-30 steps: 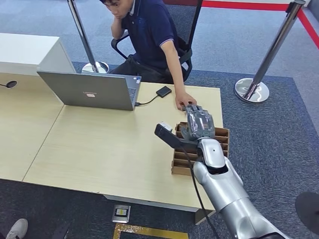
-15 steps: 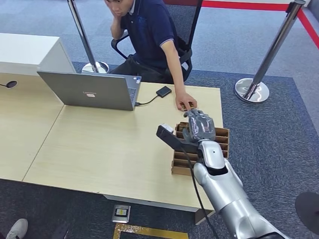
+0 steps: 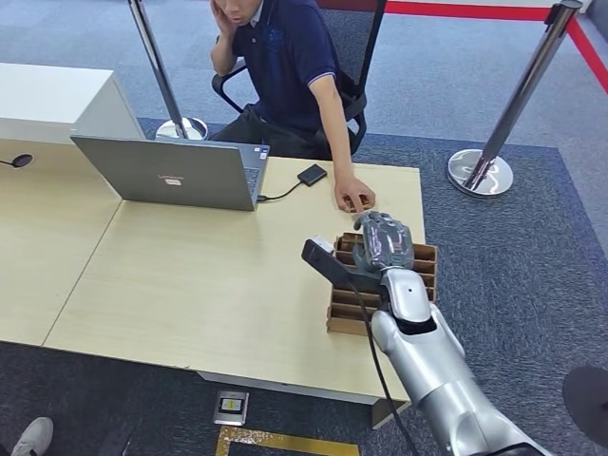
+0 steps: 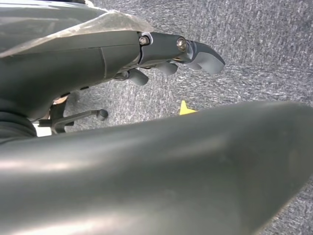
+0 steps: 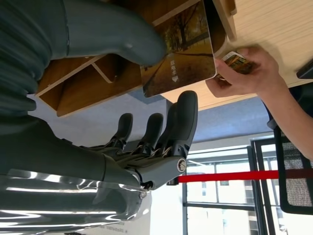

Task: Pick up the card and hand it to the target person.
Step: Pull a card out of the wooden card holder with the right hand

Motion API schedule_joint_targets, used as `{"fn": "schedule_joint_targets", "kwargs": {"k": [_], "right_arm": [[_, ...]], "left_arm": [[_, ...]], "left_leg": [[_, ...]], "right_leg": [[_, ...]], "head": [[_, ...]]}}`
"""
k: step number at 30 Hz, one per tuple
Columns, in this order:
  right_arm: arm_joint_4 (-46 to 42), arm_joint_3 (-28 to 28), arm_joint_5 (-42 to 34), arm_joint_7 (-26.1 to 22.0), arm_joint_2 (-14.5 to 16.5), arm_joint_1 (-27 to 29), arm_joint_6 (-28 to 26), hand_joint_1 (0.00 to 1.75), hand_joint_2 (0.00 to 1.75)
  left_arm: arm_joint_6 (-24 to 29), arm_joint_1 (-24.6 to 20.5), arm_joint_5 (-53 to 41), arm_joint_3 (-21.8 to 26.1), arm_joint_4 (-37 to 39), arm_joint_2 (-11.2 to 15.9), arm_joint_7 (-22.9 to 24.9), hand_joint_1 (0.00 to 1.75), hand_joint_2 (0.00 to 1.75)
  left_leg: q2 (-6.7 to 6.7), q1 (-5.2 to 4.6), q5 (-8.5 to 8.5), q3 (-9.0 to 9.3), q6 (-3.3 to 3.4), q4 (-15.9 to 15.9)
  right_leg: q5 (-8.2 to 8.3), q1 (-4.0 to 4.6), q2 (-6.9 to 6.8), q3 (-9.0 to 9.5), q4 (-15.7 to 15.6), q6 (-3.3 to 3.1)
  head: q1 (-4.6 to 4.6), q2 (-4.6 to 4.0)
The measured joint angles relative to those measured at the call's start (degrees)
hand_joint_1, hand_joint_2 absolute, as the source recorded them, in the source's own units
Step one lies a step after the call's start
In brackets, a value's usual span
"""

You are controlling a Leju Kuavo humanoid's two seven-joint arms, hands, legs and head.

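A card printed with autumn trees stands in a slotted cardboard rack near the table's right end. My right hand hangs just over the rack. Its thumb lies by one side of the card and its fingers sit on the other side, a small gap away. The seated person rests a hand on the table just beyond the rack, over another small card. My left hand hangs over the carpet, holding nothing.
An open laptop and a small black device on a cable lie on the wooden table. Stanchion bases stand at the back left and at the right. The table edge runs close to the rack's right side.
My right hand has drawn back slightly from the person's hand and settled lower over the rack. The person has lifted their head; their hand stays on the table.
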Motion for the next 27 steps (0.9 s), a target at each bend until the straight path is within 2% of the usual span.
{"fn": "schedule_joint_targets", "kwargs": {"k": [2,8,14,16,27], "right_arm": [[0.0,0.0,0.0,0.0,0.0,0.0,0.0,0.88,1.75],[0.1,-0.1,0.2,-0.1,0.0,0.0,0.1,1.14,1.75],[0.2,-0.4,0.8,-0.6,0.2,-0.1,-0.3,1.68,1.75],[0.2,-0.5,0.9,-0.7,0.3,-0.1,-0.5,1.75,1.75],[-0.7,-1.4,2.1,-2.4,0.3,0.3,-3.0,1.75,1.75]], "left_arm": [[0.0,0.0,0.0,0.0,0.0,0.0,0.0,0.00,0.00],[0.0,0.0,0.0,0.0,0.0,0.0,0.0,0.00,0.00],[0.0,0.0,0.0,0.0,0.0,0.0,0.0,0.00,0.00],[0.0,0.0,0.0,0.0,0.0,0.0,0.0,0.00,0.00],[0.0,0.0,0.0,0.0,0.0,0.0,0.0,0.00,0.00]], "left_leg": [[0.00,0.00,0.00,0.00,0.00,0.0],[0.00,0.00,0.00,0.00,0.00,0.0],[0.00,0.00,0.00,0.01,0.00,0.0],[0.00,0.00,0.00,0.01,0.00,0.0],[0.00,0.00,0.02,0.00,0.03,0.0]], "right_leg": [[0.00,0.00,0.00,0.00,0.0,0.00],[0.00,0.00,0.00,0.00,0.0,0.00],[0.00,0.00,0.00,0.01,0.0,0.00],[0.00,0.00,0.00,0.01,0.0,0.00],[0.04,0.00,0.00,0.01,0.0,0.02]], "head": [[0.00,0.00],[0.01,0.00],[-0.01,0.00],[0.00,0.00],[0.00,0.00]]}}
